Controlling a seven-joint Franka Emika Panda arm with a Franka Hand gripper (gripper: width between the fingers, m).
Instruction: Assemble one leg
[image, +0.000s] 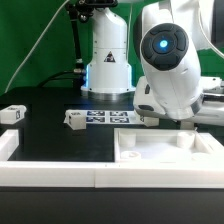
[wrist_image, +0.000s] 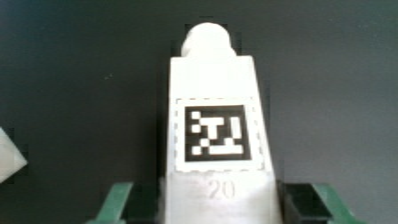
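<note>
In the wrist view a white oblong leg lies lengthwise on the black table. Its black-and-white square tag faces up and its rounded peg end points away from me. My gripper straddles the near end of this leg. One green finger shows on each side, with the jaws closed on the leg. In the exterior view the arm's big white wrist housing hides most of the fingers and this leg. Two other legs lie at the exterior view's left.
The big flat white slab with recesses lies in front at the exterior view's right. The marker board lies flat behind it, in front of the robot base. A white object shows at the wrist view's edge.
</note>
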